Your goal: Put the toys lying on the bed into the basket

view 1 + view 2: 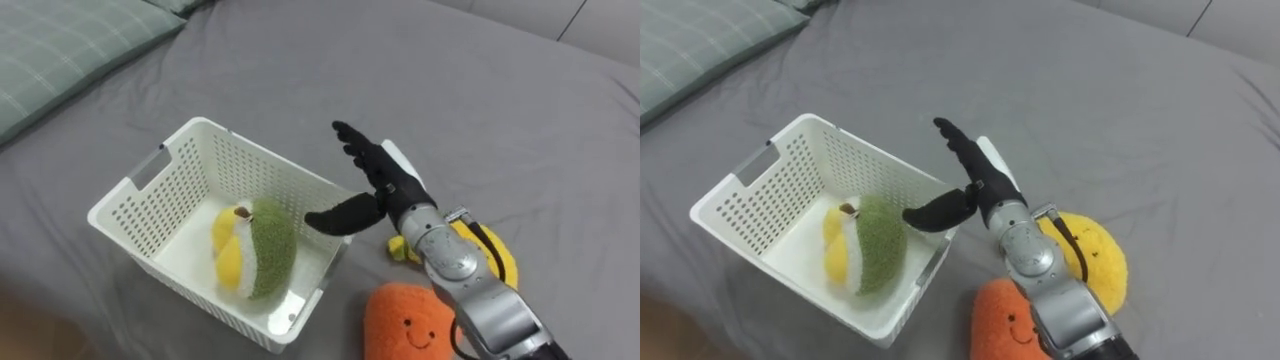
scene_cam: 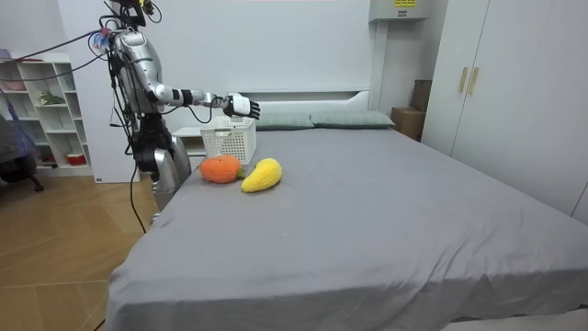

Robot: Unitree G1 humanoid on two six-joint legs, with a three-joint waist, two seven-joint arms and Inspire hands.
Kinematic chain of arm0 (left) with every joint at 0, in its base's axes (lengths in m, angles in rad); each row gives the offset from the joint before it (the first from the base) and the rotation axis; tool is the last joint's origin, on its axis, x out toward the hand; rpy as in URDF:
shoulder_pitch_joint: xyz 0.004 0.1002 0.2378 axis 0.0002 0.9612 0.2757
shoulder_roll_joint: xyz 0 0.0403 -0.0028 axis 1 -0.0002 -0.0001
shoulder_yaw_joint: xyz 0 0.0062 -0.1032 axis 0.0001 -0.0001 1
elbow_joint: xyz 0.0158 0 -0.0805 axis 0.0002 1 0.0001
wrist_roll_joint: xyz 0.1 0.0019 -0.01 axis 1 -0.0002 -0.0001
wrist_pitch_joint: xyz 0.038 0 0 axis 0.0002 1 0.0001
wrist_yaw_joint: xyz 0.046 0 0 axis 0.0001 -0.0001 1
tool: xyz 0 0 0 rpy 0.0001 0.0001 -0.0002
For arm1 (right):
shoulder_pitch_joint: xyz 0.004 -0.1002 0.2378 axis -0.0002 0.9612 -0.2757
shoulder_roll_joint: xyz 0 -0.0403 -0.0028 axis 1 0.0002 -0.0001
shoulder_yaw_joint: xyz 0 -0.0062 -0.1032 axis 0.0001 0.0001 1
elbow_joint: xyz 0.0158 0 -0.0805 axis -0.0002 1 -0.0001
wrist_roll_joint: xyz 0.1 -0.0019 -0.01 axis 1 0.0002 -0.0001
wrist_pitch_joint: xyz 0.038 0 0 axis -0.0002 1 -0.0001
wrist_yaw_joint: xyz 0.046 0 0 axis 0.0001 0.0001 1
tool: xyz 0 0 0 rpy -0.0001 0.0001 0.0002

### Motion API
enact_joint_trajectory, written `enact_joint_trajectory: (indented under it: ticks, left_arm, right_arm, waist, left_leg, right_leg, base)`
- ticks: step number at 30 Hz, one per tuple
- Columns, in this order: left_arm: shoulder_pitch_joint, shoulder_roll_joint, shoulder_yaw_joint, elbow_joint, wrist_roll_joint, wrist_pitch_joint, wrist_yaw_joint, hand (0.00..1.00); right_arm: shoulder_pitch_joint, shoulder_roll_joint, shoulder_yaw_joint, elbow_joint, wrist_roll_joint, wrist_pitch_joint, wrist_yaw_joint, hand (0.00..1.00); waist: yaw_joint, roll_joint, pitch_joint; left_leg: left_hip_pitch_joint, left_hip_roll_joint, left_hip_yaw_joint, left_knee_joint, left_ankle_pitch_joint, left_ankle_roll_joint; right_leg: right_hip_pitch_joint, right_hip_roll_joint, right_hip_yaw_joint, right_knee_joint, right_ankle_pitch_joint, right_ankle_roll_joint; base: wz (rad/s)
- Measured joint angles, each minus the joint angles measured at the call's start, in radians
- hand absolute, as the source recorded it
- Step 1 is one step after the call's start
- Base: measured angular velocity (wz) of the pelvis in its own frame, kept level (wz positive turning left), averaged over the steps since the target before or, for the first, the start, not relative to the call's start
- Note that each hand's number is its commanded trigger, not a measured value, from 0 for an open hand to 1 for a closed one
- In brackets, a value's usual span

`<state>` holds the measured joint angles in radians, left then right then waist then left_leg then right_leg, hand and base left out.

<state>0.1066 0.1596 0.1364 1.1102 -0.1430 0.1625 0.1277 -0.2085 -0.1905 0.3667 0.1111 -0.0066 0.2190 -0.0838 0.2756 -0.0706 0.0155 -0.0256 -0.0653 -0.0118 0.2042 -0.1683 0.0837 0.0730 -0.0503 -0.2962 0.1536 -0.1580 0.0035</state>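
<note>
Hovering splayed right hand [image 1: 385, 183], white basket [image 1: 235, 155], plush [image 1: 262, 245] inside

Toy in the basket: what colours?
Green and yellow toy, clearest in the left eye view.

right hand [image 1: 386, 190] splayed, arm extended, apparently empty

A glossy white perforated plastic basket [image 1: 150, 190] rests on the bed's [image 1: 480, 90] matt grey cloth, holding a fuzzy green-and-yellow plush [image 1: 255, 250], beside a fleecy orange plush [image 1: 405, 320] and yellow plush [image 1: 495, 255].
</note>
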Motion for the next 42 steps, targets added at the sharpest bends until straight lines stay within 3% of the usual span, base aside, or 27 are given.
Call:
enact_joint_trajectory:
  ticks: [2,7,12,17,21,25,33,42]
  left_arm:
    - [0.001,-0.001,0.000,0.000,0.000,0.005,0.000,0.00]
    - [0.006,-0.010,0.000,0.014,-0.022,0.001,0.006,0.00]
    - [0.019,-0.029,0.015,0.019,-0.020,-0.012,0.012,0.00]
    - [0.030,-0.029,0.019,0.020,-0.021,-0.013,0.009,0.00]
    - [0.025,-0.029,0.046,0.019,-0.019,-0.021,0.007,0.00]
    - [0.026,-0.029,0.046,0.017,-0.021,-0.022,0.006,0.00]
    - [0.063,-0.032,0.049,0.019,-0.028,-0.041,0.008,0.00]
    - [0.081,-0.030,0.055,0.019,-0.029,-0.041,0.010,0.00]
  right_arm:
    - [0.000,-0.003,-0.012,0.000,0.000,0.000,-0.020,0.00]
    - [0.002,-0.005,-0.047,-0.003,-0.001,-0.001,-0.052,0.00]
    - [0.058,-0.007,-0.158,-0.083,-0.001,-0.007,-0.045,0.00]
    - [0.074,-0.007,-0.243,-0.098,-0.002,-0.023,-0.049,0.00]
    - [0.100,-0.021,-0.311,-0.115,-0.006,-0.025,-0.060,0.00]
    - [0.116,-0.042,-0.339,-0.115,-0.006,-0.025,-0.066,0.00]
    - [0.168,-0.043,-0.430,-0.114,-0.025,-0.032,-0.066,0.00]
    - [0.198,-0.043,-0.438,-0.079,-0.108,-0.031,-0.064,0.00]
  waist:
    - [-0.003,0.006,-0.0025]
    - [-0.054,0.027,-0.0101]
    - [-0.106,0.026,-0.0147]
    - [-0.148,0.019,-0.0185]
    - [-0.187,0.014,-0.0203]
    - [-0.197,0.011,-0.0196]
    - [-0.235,0.000,-0.0198]
    - [-0.247,0.002,-0.0195]
  left_leg:
    - [0.000,0.000,0.003,-0.002,0.000,0.000]
    - [0.004,0.000,0.012,-0.002,0.001,0.002]
    - [0.017,0.005,0.045,-0.022,0.002,0.003]
    - [0.054,0.012,0.088,-0.045,0.002,0.004]
    - [0.056,0.013,0.094,-0.046,0.001,0.004]
    - [0.056,0.018,0.113,-0.050,0.002,0.003]
    - [0.065,0.019,0.122,-0.054,0.001,0.003]
    - [0.071,0.020,0.126,-0.054,-0.002,0.002]
  right_leg:
    - [-0.002,0.001,0.009,0.000,0.000,0.000]
    - [-0.004,0.000,0.021,0.000,0.001,0.002]
    - [-0.015,0.000,0.054,0.004,0.001,0.002]
    - [-0.007,0.003,0.102,0.006,0.002,0.003]
    - [-0.008,0.008,0.107,0.007,0.002,0.003]
    - [-0.022,0.013,0.126,0.017,0.003,0.002]
    - [-0.021,0.014,0.132,0.017,0.003,0.002]
    - [-0.023,0.016,0.135,0.018,0.003,0.002]
  base:
    - [-0.06]
    - [-0.06]
    - [-0.19]
    - [-0.25]
    - [-0.08]
    - [-0.14]
    - [-0.03]
    - [-0.01]
